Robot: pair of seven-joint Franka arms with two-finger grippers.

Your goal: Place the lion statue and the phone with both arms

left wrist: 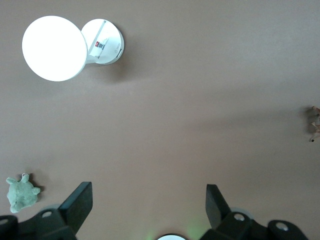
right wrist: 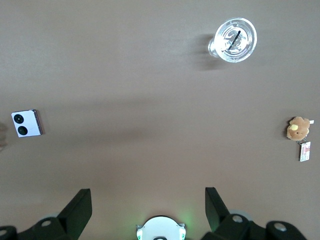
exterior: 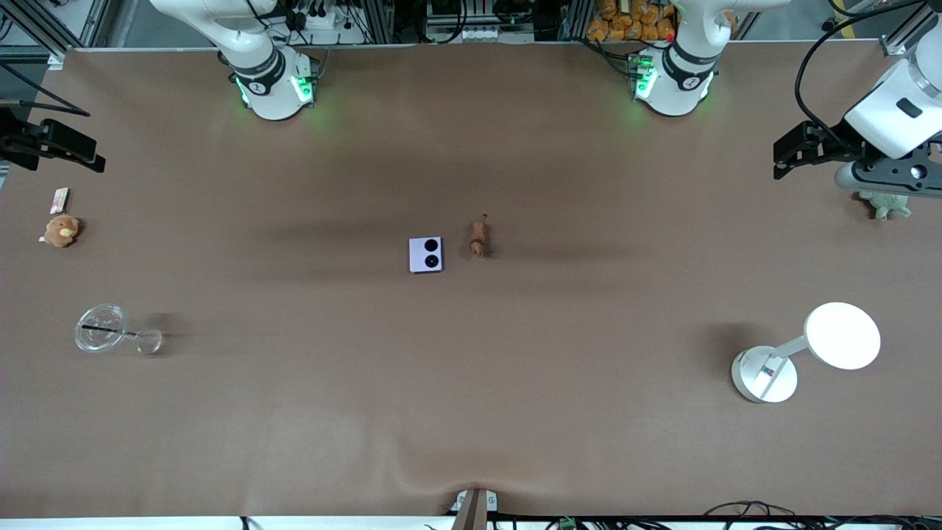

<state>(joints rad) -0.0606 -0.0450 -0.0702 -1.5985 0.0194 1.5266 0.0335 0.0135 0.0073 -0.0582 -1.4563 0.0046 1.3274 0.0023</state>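
The pale lavender phone lies flat at the middle of the table, its two black circles up. It also shows in the right wrist view. The small brown lion statue stands beside it, toward the left arm's end, and shows at the edge of the left wrist view. My left gripper is open and empty, high over the left arm's end of the table. My right gripper is open and empty, high over the right arm's end.
A white desk lamp and a green plush turtle are at the left arm's end. A tan plush toy and a clear stemmed glass are at the right arm's end.
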